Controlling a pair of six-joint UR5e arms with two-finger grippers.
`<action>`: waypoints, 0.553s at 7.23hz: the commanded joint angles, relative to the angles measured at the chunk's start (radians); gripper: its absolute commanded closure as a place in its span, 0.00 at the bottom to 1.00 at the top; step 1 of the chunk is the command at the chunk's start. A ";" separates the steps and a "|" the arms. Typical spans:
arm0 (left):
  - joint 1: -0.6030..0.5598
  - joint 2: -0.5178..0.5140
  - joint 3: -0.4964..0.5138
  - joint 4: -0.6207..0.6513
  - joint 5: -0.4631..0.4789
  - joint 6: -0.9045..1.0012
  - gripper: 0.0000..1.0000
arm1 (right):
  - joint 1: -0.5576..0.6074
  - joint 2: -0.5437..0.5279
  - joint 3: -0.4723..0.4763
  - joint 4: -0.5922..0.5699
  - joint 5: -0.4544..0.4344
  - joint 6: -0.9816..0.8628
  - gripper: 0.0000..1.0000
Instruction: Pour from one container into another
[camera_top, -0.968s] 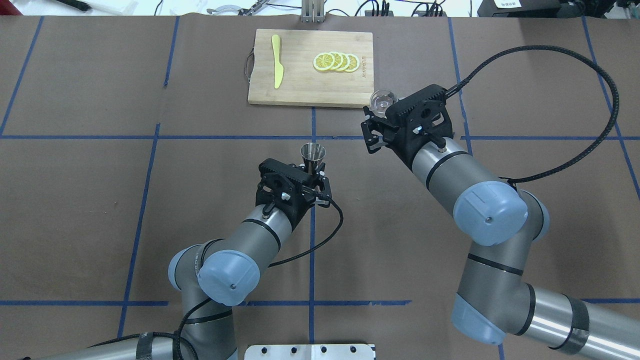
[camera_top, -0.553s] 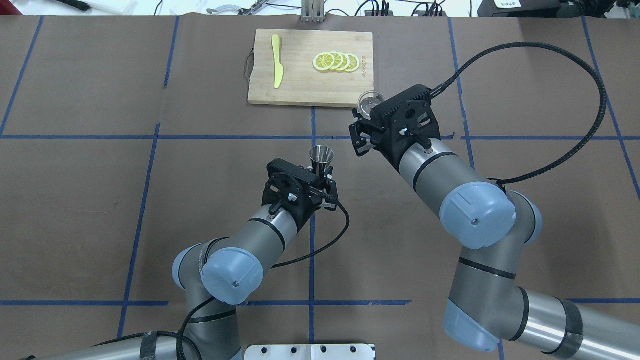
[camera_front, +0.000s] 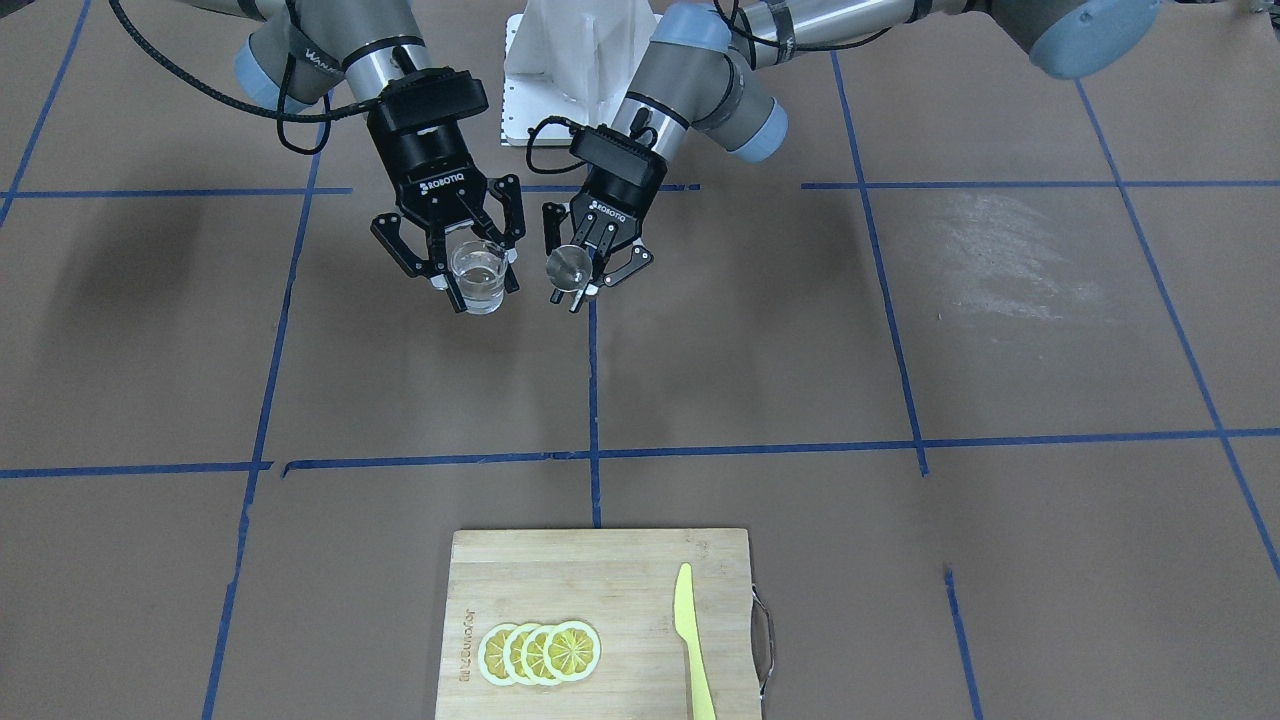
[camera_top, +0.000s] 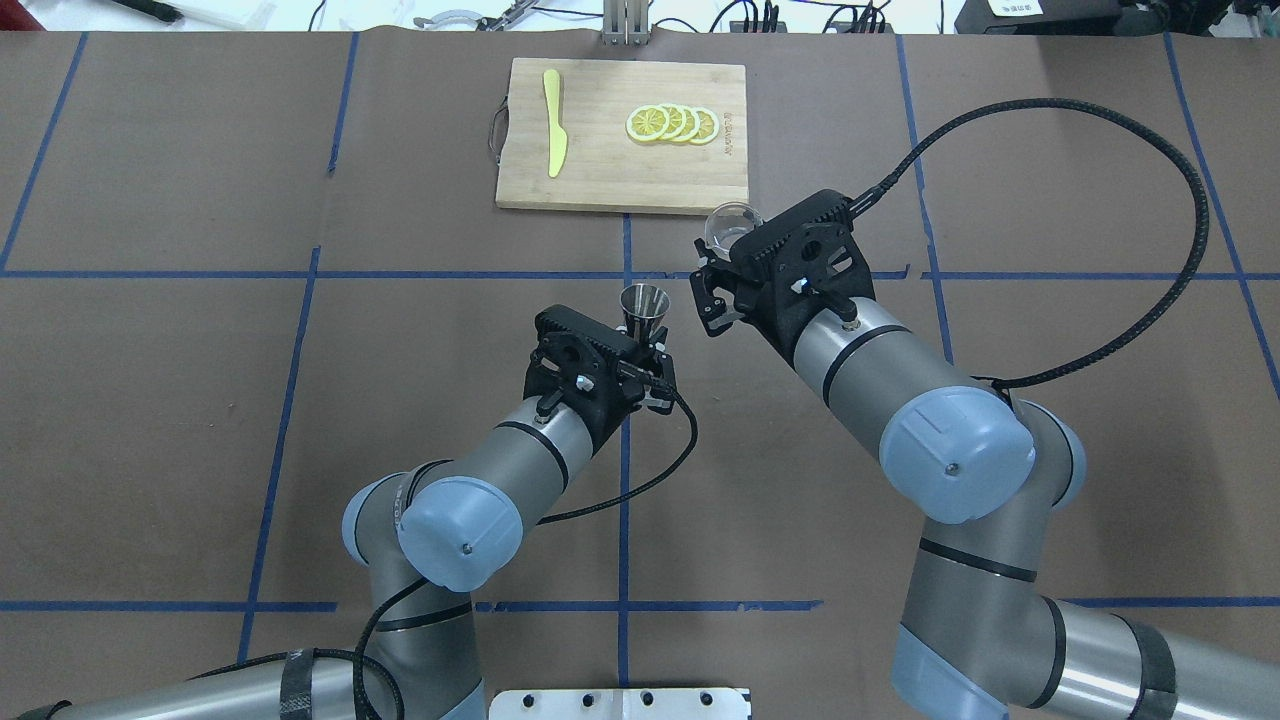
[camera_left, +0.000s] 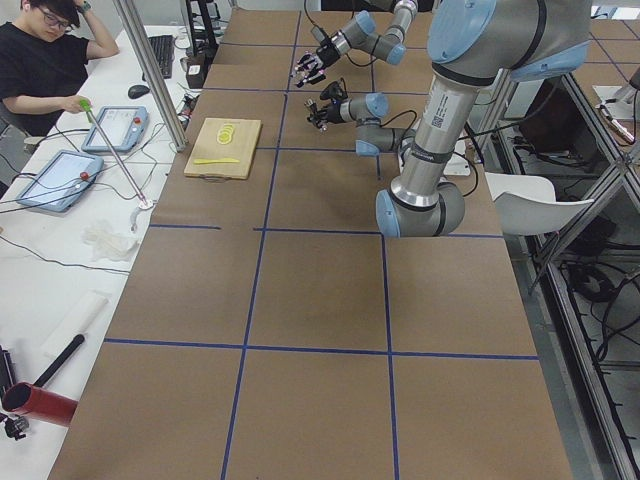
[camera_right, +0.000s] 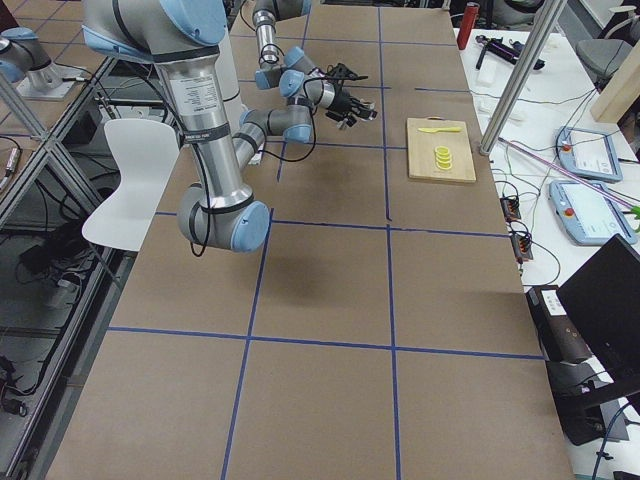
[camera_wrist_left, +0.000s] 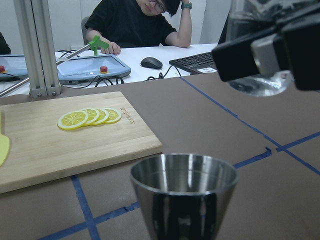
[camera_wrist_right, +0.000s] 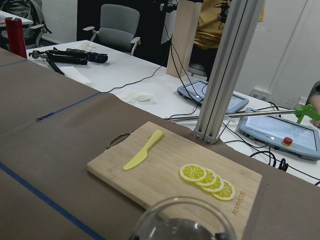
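One glass cup (camera_front: 478, 278), one jigger (camera_front: 569, 266), one cutting board (camera_front: 560, 575), one knife (camera_front: 692, 645), seemingly four lemon slices (camera_front: 540, 652).

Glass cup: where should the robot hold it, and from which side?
Grip the glass cup around its round side wall, coming in from the side with one finger on each flank, as the right tool does. It is roughly upright with its mouth open on top, so a side hold probably leaves the rim free for tipping into the jigger.

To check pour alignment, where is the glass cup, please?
Overhead, the glass cup sits in the right hand, right of the jigger, near the cutting board's corner.
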 joint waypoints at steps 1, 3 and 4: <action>0.000 -0.009 0.002 -0.001 -0.016 0.001 1.00 | -0.004 0.000 0.001 0.000 -0.002 -0.044 1.00; 0.003 -0.033 0.035 -0.004 -0.016 0.001 1.00 | -0.004 0.005 0.005 -0.003 0.000 -0.075 1.00; 0.003 -0.037 0.037 -0.007 -0.016 0.016 1.00 | -0.004 0.010 0.026 -0.050 0.000 -0.075 1.00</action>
